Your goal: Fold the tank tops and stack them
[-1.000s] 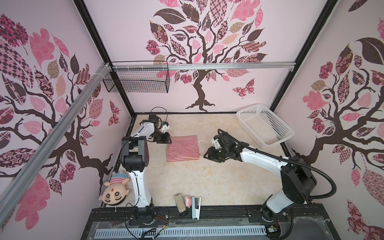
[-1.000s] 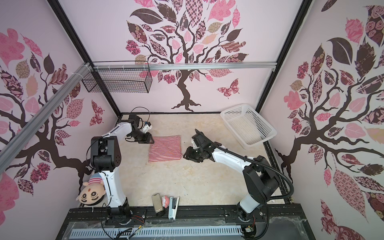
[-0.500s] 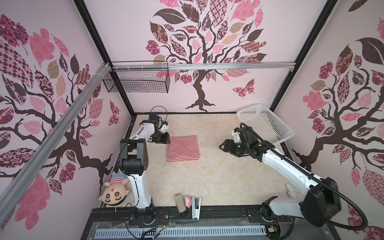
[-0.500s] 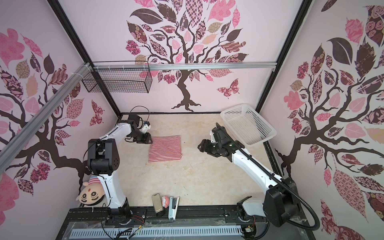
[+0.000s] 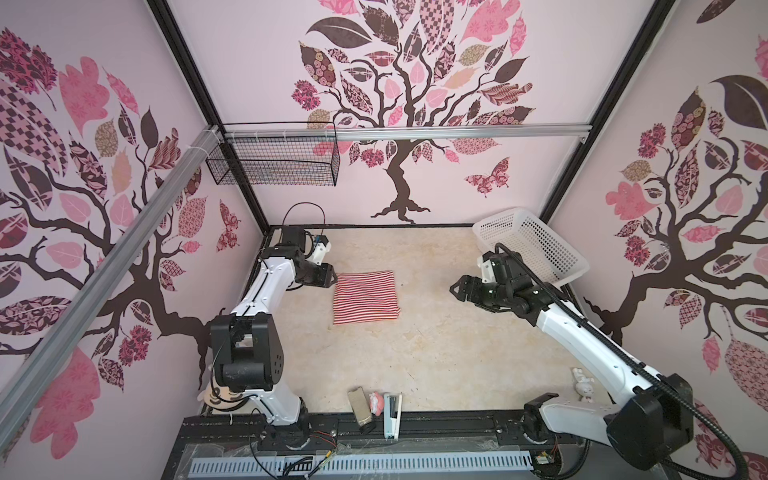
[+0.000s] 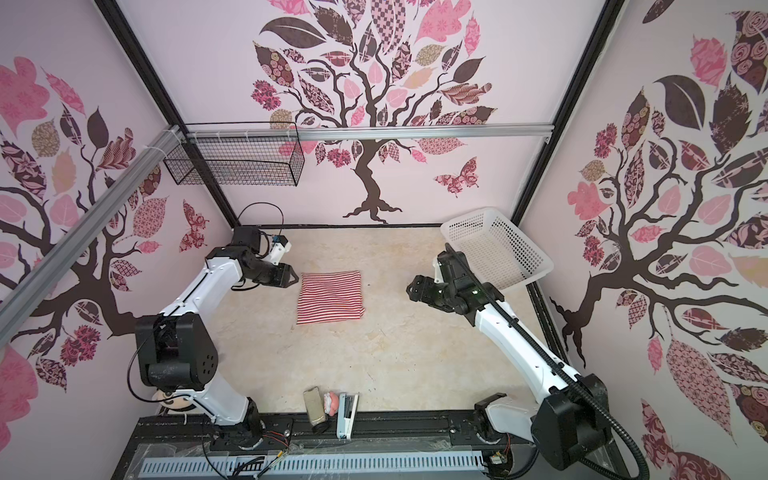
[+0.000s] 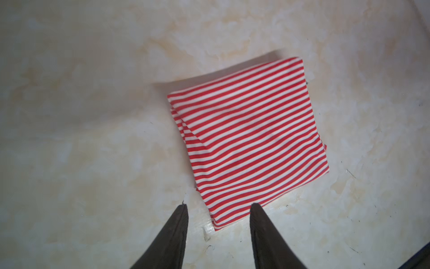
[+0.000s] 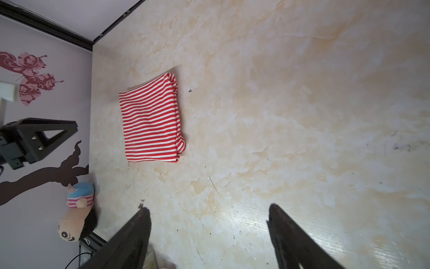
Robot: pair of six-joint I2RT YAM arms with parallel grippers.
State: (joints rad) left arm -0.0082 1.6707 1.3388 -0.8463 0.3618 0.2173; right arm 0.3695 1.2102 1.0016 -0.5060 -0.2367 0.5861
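On the beige marbled tabletop (image 5: 436, 353), a red-and-white striped cloth tank top (image 5: 365, 297) is being shown folded square.
Left gripper (image 7: 220, 206) beside its corner and right gripper (image 8: 208, 208) well away are being held spread, empty.

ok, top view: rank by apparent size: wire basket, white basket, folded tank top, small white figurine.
1. wire basket and white basket: about equal; the wire one hangs higher, nearer the camera, so unranked.
2. folded tank top.
3. small white figurine.
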